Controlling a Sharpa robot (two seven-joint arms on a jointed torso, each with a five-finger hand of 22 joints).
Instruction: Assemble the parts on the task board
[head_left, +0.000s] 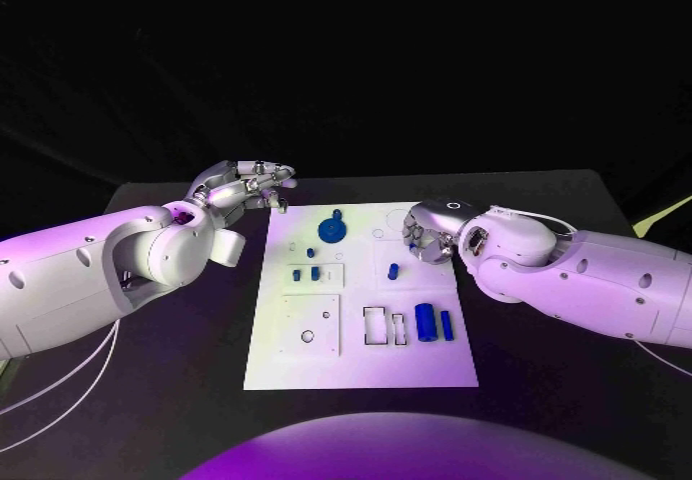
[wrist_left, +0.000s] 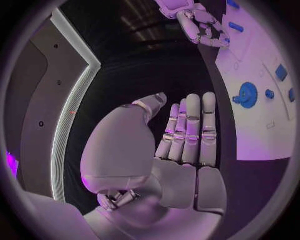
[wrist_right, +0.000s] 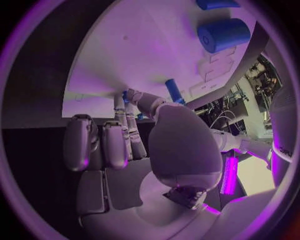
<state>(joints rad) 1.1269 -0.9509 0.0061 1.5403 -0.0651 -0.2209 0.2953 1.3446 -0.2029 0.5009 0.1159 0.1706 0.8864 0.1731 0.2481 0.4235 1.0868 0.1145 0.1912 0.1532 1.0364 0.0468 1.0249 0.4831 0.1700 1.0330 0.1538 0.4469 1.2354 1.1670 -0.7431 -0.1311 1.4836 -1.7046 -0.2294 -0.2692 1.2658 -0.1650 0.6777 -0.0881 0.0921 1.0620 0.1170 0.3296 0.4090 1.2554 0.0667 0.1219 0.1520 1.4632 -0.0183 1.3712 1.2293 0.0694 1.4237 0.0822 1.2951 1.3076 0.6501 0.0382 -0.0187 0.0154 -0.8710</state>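
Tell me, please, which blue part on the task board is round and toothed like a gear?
The blue gear near the task board's far edge: a toothed disc, while the others are small pegs and cylinders.

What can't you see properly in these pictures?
- Right hand, head view: its fingertips point down at the task board, so whether they touch anything is hidden.
- Small blue parts: too small to tell their shapes.
- Blue cylinder, right wrist view: partly cut off by the circle's rim.

white task board (head_left: 361, 350); blue gear (head_left: 333, 231), blue cylinder (head_left: 426, 320), small blue pegs (head_left: 306, 273); black table (head_left: 562, 390); silver left hand (head_left: 248, 184), silver right hand (head_left: 428, 232), white arms
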